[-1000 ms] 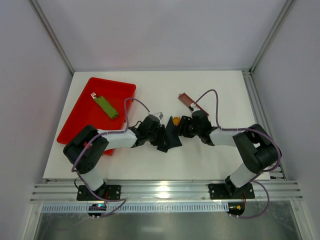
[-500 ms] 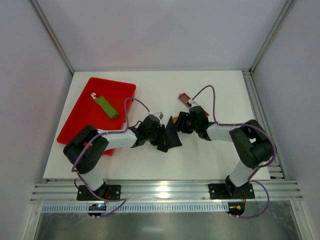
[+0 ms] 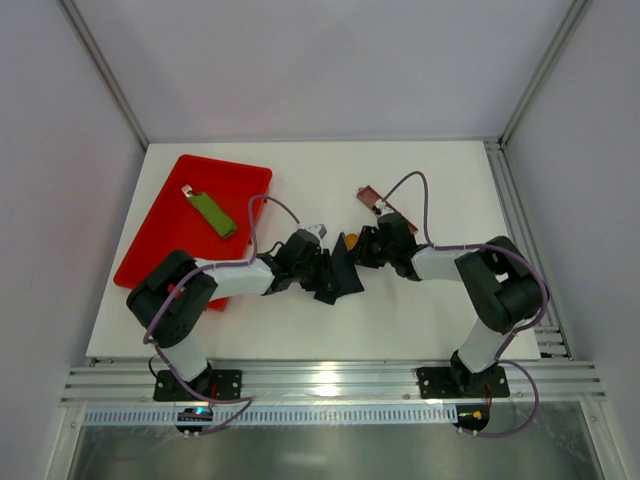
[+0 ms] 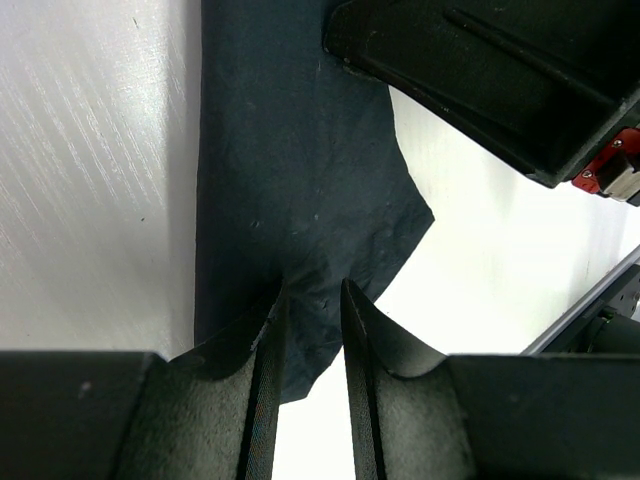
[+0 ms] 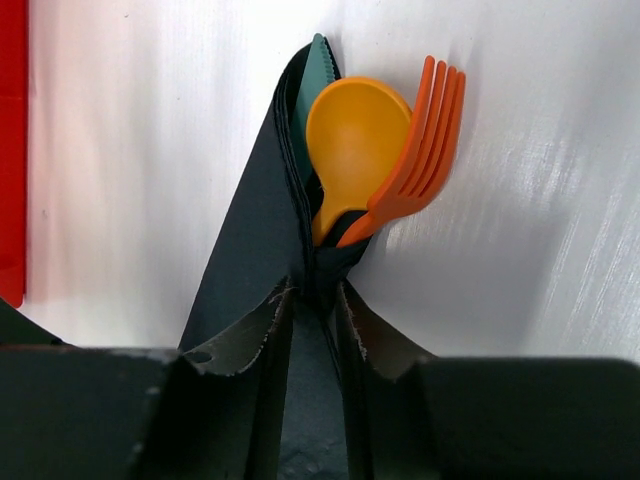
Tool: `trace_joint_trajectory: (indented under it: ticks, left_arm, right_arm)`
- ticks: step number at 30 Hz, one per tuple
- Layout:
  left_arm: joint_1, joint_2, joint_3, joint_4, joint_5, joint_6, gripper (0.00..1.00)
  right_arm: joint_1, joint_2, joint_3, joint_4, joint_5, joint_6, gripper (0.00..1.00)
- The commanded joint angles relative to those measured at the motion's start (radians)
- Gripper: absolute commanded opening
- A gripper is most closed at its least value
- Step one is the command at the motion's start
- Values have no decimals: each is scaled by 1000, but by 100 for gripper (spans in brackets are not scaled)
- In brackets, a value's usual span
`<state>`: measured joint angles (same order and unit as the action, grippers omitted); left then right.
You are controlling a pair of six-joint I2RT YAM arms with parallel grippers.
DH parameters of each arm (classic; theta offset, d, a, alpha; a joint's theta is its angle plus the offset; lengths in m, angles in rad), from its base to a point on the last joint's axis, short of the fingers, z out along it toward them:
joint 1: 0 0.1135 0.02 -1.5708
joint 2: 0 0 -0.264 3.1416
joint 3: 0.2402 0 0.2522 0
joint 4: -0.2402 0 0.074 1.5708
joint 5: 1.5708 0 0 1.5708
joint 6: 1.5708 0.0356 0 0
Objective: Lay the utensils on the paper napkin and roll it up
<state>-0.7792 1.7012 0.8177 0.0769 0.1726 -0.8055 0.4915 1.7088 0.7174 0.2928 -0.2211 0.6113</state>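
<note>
The black paper napkin [image 3: 342, 275] lies folded between my two grippers in the middle of the table. From its far end stick out the utensils: a yellow-orange spoon [image 5: 355, 135], an orange fork [image 5: 425, 140] and a teal tip [image 5: 315, 75] behind them. Their handles are wrapped in the napkin [image 5: 255, 240]. My right gripper [image 5: 312, 290] is shut on that wrapped bundle just below the spoon bowl. My left gripper [image 4: 308, 300] pinches the napkin's [image 4: 300, 180] opposite edge, which puckers at its fingertips. In the top view the left gripper [image 3: 322, 270] and right gripper [image 3: 362, 250] face each other across the napkin.
A red tray [image 3: 165, 235] sits at the left with a flat green piece [image 3: 213, 213] in it. A narrow brown tray [image 3: 372, 198] lies just behind the right gripper. The right arm's black body [image 4: 480, 70] fills the top right of the left wrist view.
The right gripper has shifted a little toward the napkin's far end and its jaws have closed on the wrapped handles. The left arm has stayed still.
</note>
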Motion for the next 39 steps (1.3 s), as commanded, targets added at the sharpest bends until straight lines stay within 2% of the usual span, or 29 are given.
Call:
trace_joint_trajectory:
  ticks: [1, 4, 14, 17, 23, 24, 30, 34, 39]
  left_arm:
    - [-2, 28, -15, -51, -39, 32, 29]
    - [0, 28, -17, -49, -38, 34, 29]
    - [-2, 31, -12, -55, -33, 37, 30]
    - [0, 29, -5, -62, -33, 37, 33]
    - [0, 15, 43, -101, -32, 34, 44]
    - [0, 8, 52, -111, -33, 35, 49]
    - [9, -86, 187, -247, -79, 113, 65]
    - [58, -100, 244, -337, -78, 167, 70]
    - [121, -114, 225, -301, 13, 203, 77]
  right_arm:
    - [1, 22, 5, -8, 0, -15, 25]
    - [-2, 20, 2, 2, -3, -18, 24]
    - [-51, 15, -35, 80, -57, -8, 10]
    - [-59, 12, -50, 115, -87, -7, 5]
    - [-64, 15, -62, 189, -135, -7, 4]
    - [-64, 11, -68, 198, -142, -8, 4]
    - [-64, -23, -76, 220, -159, -39, 4]
    - [-64, -44, -81, 218, -173, -64, 4]
    - [-67, -55, -96, 229, -210, -94, 4]
